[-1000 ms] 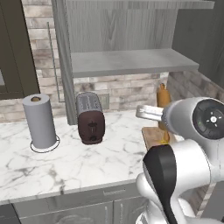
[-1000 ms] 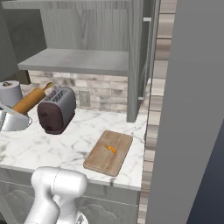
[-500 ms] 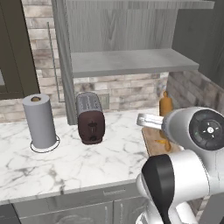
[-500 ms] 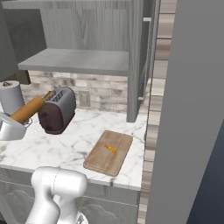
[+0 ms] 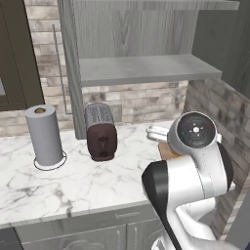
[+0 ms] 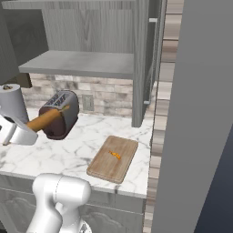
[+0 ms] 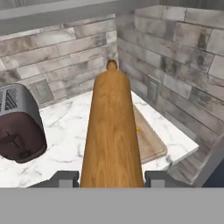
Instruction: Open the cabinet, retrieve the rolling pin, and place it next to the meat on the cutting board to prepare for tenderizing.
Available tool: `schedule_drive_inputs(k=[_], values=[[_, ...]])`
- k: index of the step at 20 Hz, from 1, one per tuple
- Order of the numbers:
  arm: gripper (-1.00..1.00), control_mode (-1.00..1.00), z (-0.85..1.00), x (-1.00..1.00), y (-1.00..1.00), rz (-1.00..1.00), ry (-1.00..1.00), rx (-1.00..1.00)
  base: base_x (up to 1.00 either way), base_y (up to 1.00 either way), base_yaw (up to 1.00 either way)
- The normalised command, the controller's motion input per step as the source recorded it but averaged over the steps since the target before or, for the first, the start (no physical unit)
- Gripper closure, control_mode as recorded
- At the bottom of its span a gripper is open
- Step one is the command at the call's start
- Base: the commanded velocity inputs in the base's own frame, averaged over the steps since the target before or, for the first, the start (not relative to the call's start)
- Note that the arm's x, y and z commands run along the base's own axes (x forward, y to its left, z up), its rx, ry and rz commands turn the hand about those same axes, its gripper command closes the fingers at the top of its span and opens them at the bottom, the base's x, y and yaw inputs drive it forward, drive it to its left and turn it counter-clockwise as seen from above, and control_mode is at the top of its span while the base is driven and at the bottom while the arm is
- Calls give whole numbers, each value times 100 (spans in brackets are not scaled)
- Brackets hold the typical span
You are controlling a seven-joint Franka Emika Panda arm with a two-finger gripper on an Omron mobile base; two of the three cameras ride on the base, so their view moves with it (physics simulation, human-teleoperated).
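From the left base, the arm hides most of the board (image 5: 168, 149); from the right, 1 pin (image 6: 45, 119) juts from the gripper (image 6: 20, 132), 1 meat (image 6: 114, 154) scrap on 1 board; hand view: fingers (image 7: 65, 178) pinch the pin above the counter (image 7: 65, 131), near end cut off.

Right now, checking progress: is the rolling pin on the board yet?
No. The rolling pin sits in the gripper, above the counter.
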Motion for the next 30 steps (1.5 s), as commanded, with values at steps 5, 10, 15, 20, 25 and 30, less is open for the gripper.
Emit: schedule_drive_inputs(k=[5, 10, 15, 20, 25, 30], values=[[100, -100, -28, 28, -27, -16, 4, 1, 0, 0, 0], [100, -100, -25, 3, -40, -14, 6, 2, 0, 0, 0], [100, -100, -19, 0, -51, -15, 6, 9, 0, 0, 0], [100, -100, -27, 0, -43, -16, 8, 8, 0, 0, 0], [100, -100, -30, 0, -23, -20, 9, 6, 0, 0, 0], [100, -100, -34, 1, -1, -16, 6, 0, 0, 0, 0]])
